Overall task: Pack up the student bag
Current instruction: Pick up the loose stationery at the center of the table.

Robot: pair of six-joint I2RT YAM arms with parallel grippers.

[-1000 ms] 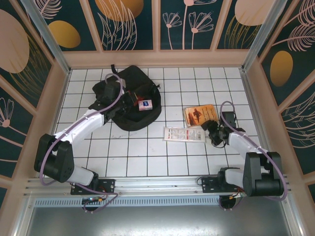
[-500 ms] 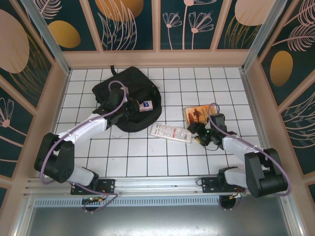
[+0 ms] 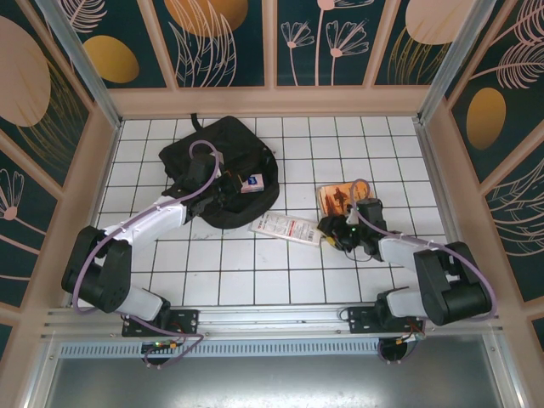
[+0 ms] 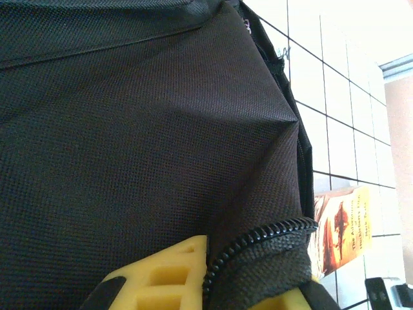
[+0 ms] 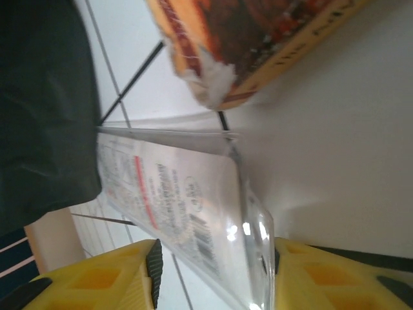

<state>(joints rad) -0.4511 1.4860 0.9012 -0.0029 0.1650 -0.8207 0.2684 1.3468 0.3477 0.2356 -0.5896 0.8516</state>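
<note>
Nearest, on the right of the white tiled worktop (image 3: pixel 255 272), the right claw (image 3: pixel 330 231) lies low with its yellow fingers (image 5: pixel 97 278) on either side of one end of a clear plastic packet (image 3: pixel 285 227) holding a red-striped printed card. One finger touches it, but I cannot tell whether they clamp it. Just beyond, an orange book (image 3: pixel 337 198) lies flat, its corner beside the packet. Farther back and to the left, the student bag (image 3: pixel 217 144) lies on the worktop, its near edge close to the packet's other end. The left claw (image 3: pixel 228 189) is pinched tight on the bag's zipper edge (image 4: pixel 258 242), black fabric bunched between its fingers. A small white-and-blue box (image 3: pixel 251 183) rests on the bag beside that claw.
</note>
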